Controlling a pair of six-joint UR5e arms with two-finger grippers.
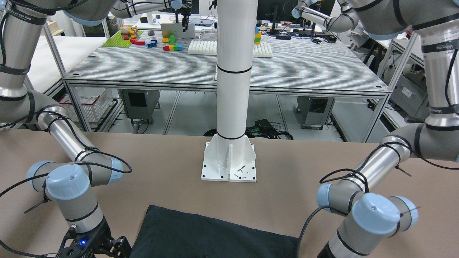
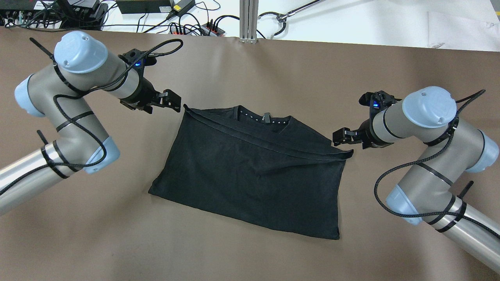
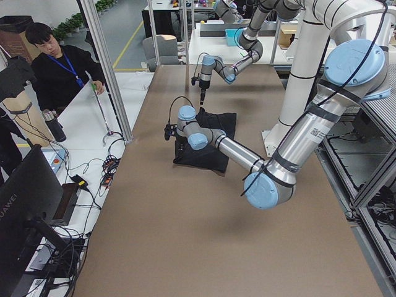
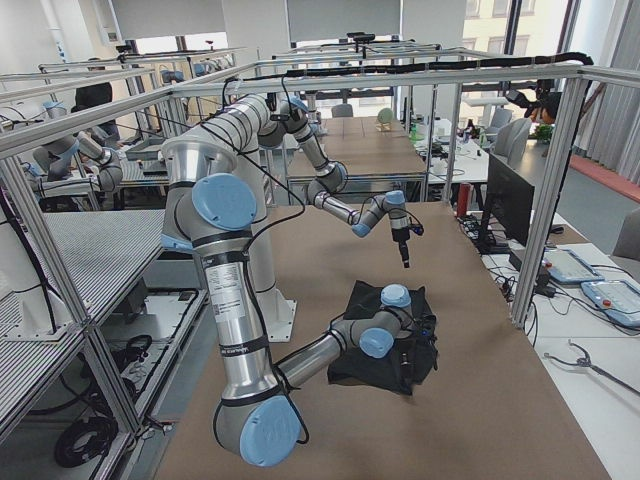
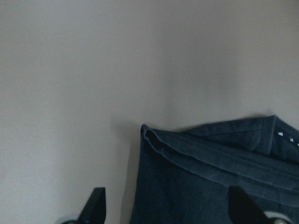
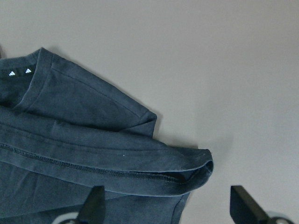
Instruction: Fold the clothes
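1. Right gripper (image 6: 169,205) fills the bottom of its own wrist view: jaws spread wide, nothing gripped, the garment's rolled corner (image 6: 201,165) lying just ahead of them on the table
2. Left gripper (image 5: 168,205) likewise wide apart and empty, poised just beside the opposite corner (image 5: 150,136)
3. Black garment (image 2: 250,168) lies flat mid-way along the brown table (image 2: 250,249), between the two grippers; lower part looks folded up once, its hemmed edge (image 2: 258,138) running slantwise below the collar (image 2: 256,113)
4. Risk: hem line sits askew to the collar, so a second fold taken from these corners would likely come out crooked
5. Risk: each corner is a stack of layers; a shallow pinch may take only the top layer and peel the fold open on lifting
6. Risk: uneven lift between the arms would drag the cloth over the table and bunch it, since nothing pins it down
7. Risk: right-hand corner is puffed into a loose roll, so a finger could shove it away rather than slide under
8. Material: soft, matte, limp fabric with shallow creases; hem carries a visible stitch line; banded collar with tiny white logo marks (image 6: 18,72) and a small loop tag (image 2: 267,117)
9. Table covering: smooth, dull, brown, faintly rippled toward the far edge
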